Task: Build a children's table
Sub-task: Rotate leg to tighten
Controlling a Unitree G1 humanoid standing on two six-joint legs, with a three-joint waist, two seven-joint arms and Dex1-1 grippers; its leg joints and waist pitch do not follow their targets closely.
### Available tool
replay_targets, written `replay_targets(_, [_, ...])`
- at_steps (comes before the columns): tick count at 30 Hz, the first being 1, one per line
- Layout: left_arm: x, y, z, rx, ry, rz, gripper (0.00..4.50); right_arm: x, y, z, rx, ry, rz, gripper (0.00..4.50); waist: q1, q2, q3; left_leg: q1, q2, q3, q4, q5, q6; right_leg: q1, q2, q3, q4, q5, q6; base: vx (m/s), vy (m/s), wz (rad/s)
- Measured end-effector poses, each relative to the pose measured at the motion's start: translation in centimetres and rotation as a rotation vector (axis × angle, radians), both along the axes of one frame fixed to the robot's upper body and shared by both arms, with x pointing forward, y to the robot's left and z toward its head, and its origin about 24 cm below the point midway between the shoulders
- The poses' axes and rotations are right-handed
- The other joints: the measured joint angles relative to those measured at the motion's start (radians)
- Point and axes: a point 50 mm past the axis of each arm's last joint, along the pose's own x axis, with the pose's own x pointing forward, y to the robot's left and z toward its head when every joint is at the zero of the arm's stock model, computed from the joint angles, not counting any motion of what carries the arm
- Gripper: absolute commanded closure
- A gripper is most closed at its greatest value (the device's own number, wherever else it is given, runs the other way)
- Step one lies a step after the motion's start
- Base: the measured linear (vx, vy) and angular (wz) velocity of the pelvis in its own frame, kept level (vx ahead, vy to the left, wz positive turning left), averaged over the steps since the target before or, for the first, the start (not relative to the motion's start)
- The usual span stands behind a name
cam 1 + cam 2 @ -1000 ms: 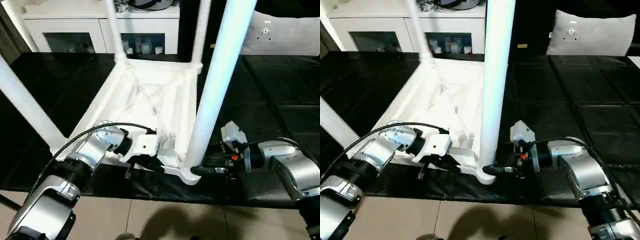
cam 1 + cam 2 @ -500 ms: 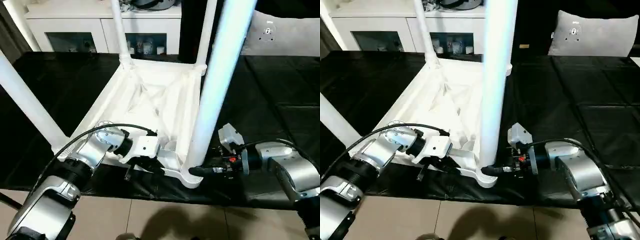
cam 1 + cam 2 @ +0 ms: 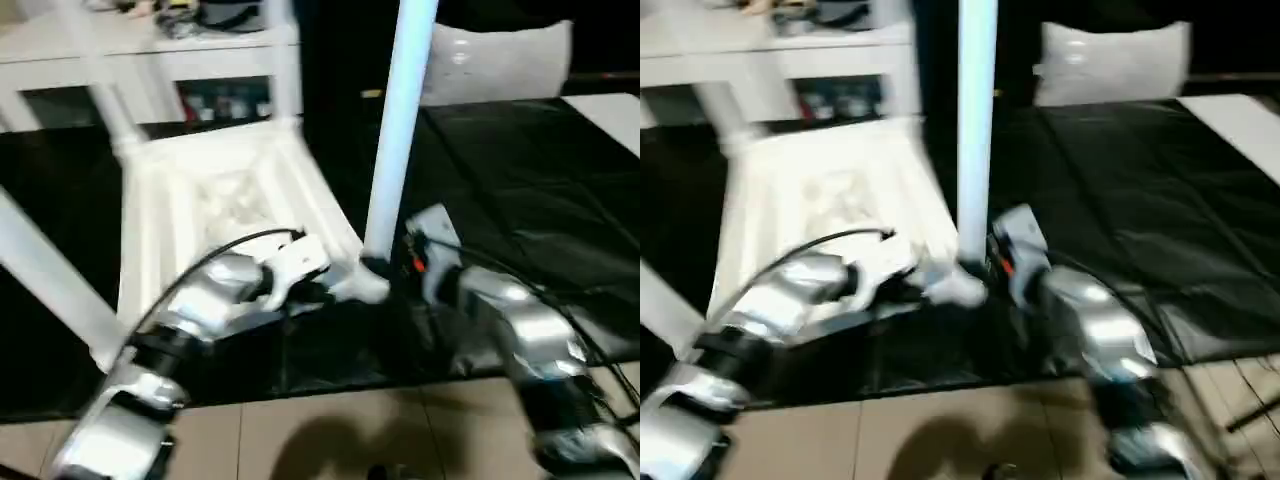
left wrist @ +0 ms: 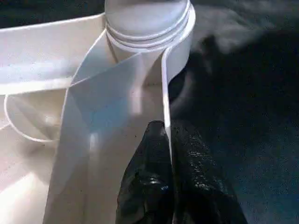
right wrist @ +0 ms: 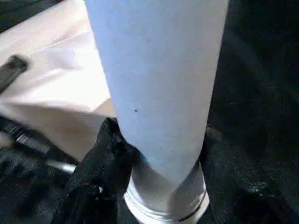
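While left tool (image 4: pixel 169 140) pinches thin white plastic rim (image 4: pixel 164 93), right tool (image 5: pixel 154 154) clasps smooth tapered leg (image 5: pixel 156 79).

A black mat (image 3: pixel 520 200) covers the raised work surface, its surface marked off in square panels, and past its near edge lies a strip of pale tiled floor (image 3: pixel 330 440). The table (image 3: pixel 215 185) lies upside down directly on the mat, its ribbed underside facing up and its legs (image 3: pixel 400 120) standing upward from the corner sockets. At the mat's far side a white pillow (image 3: pixel 495 60) rests, and a white cabinet (image 3: pixel 150 60) stands along the far edge.
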Motion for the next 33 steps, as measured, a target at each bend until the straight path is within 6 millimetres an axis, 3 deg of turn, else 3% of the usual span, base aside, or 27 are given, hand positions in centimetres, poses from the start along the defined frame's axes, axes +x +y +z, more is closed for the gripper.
replay_targets(2, [0.0,-0.4,0.0,-0.003,-0.005,0.020,4.50,0.1,0.0,-0.2,0.019,-0.007,-0.027,2.02,-0.005,0.000,0.000,0.000,0.000,0.000,0.000,0.000,0.001,0.003,-0.001,0.001,-0.001,0.000,0.000,0.000,0.000,0.00])
replay_targets(6, [0.0,-1.1,0.2,-0.006,-0.016,0.009,4.50,0.2,-0.2,-0.2,0.017,-0.005,-0.040,1.72,-0.005,0.000,0.000,-0.003,-0.001,-0.001,-0.002,-0.003,0.005,0.004,-0.003,0.004,-0.001,0.001,0.000,0.000,0.000,0.00])
replay_targets(11, [-0.3,-1.6,0.5,0.005,-0.060,-0.063,4.50,0.0,-1.3,0.0,-0.006,-0.034,-0.008,1.11,0.035,0.001,-0.001,-0.006,-0.003,0.001,-0.007,-0.003,0.011,-0.003,-0.001,0.015,0.009,0.005,0.001,0.000,0.000,0.00])
replay_targets(16, [-0.2,-0.8,0.6,0.023,-0.085,-0.130,4.50,-1.2,-2.7,-0.2,-0.015,-0.052,0.115,0.67,0.062,0.003,-0.001,-0.006,-0.001,0.003,-0.009,-0.002,0.011,-0.010,0.001,0.017,0.020,0.000,-0.002,0.000,0.000,0.00])
replay_targets(23, [-0.3,1.3,0.4,0.061,-0.077,-0.260,4.50,-2.7,-4.9,0.9,-0.030,-0.034,0.338,0.04,0.074,0.003,-0.001,0.000,-0.002,0.007,-0.006,-0.003,0.007,-0.007,0.001,0.023,0.020,0.001,-0.001,0.000,0.000,0.00])
replay_targets(32, [-0.9,1.8,0.6,0.091,-0.069,-0.466,4.50,-3.4,-6.2,1.6,-0.091,-0.011,0.512,0.04,0.105,0.003,-0.001,-0.001,-0.002,0.007,-0.008,-0.001,0.010,-0.007,0.001,0.024,0.020,0.001,-0.001,0.000,0.000,0.00])
replay_targets(33, [-1.0,1.9,0.7,0.091,-0.066,-0.486,4.50,-3.4,-6.2,1.6,-0.089,-0.007,0.523,0.21,0.111,0.003,-0.001,-0.001,-0.002,0.007,-0.008,-0.001,0.010,-0.007,0.001,0.024,0.020,0.000,-0.001,0.000,0.000,0.00])
